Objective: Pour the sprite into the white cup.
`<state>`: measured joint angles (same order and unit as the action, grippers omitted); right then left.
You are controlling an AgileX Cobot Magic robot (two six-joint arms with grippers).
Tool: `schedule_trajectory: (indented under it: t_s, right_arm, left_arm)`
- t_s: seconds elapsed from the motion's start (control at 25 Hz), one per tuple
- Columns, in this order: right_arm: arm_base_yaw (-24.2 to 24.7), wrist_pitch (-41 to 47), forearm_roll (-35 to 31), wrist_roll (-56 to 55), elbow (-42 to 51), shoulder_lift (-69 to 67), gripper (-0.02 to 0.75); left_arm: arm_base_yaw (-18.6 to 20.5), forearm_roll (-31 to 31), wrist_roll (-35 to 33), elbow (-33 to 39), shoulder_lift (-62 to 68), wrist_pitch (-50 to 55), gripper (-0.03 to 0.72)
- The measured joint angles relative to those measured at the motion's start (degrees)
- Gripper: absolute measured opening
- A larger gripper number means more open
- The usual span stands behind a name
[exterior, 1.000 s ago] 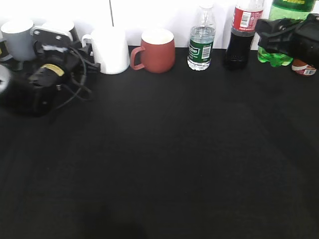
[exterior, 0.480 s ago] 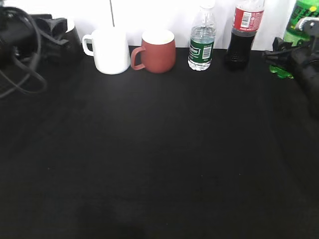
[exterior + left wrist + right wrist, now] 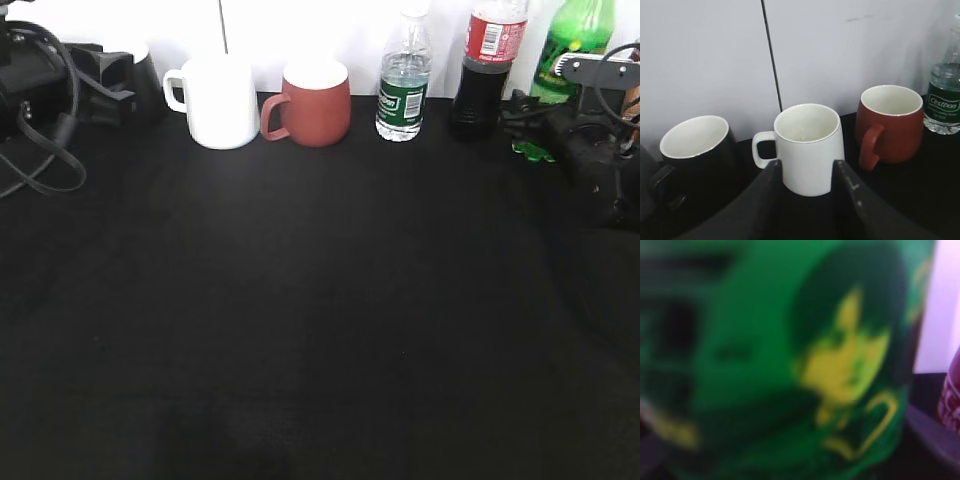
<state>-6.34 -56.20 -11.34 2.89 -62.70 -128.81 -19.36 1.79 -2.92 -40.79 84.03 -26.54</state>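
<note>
My outside camera looks down at a slant over the black table (image 3: 320, 330) toward the white wall. My left wrist camera sits near the plain white ceramic mug (image 3: 809, 148), which both views show (image 3: 222, 100). My right wrist camera is pressed close to the blurry green plastic bottle (image 3: 790, 365).

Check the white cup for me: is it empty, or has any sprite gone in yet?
Empty. The left wrist view looks into the white cup and shows only a bare, dry white inside, with no liquid.
</note>
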Motion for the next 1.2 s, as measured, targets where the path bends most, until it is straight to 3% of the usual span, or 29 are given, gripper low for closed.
schedule_trajectory:
  t_s: [0.4, 0.56, 0.6, 0.68, 0.8, 0.92, 1.04, 1.2]
  right_arm:
    - [0.0, 0.01, 2.52, 0.93, 9.08, 3.11, 0.649]
    - [0.0, 2.44, 4.69, 0.82, 16.88, 12.98, 0.647]
    - [0.0, 8.0, 4.87, 0.76, 18.19, 17.74, 0.645]
    - [-0.12, 27.3, 6.79, 0.21, 18.53, 29.39, 0.638]
    - [-0.25, 61.37, 7.18, -0.4, 18.53, 46.38, 0.619]
    - [-0.25, 87.65, 7.12, -0.48, 18.53, 60.56, 0.604]
    - [-0.3, 104.55, 7.07, -0.55, 18.53, 75.44, 0.596]
    - [-0.3, 110.44, 7.01, -1.58, 20.75, 96.8, 0.596]
  left_arm:
    - [-0.02, 0.0, 0.0, 0.0, 0.0, 1.72, 0.26]
    - [-0.02, -0.19, 0.0, 0.0, -1.41, 5.31, 0.26]
    - [-0.02, -0.85, 0.0, 0.0, -3.01, 8.29, 0.273]
    - [-0.02, -4.16, 0.0, -1.58, -6.78, 19.92, 0.341]
    - [-0.02, -6.38, 0.05, -5.93, -10.54, 43.9, 0.43]
    - [-0.02, -7.55, 0.05, -9.54, -15.06, 70.75, 0.441]
    - [-0.02, -7.68, 1.86, -9.66, -26.54, 85.48, 0.47]
    - [-0.02, -7.74, 3.4, -7.38, -48.49, 91.52, 0.547]
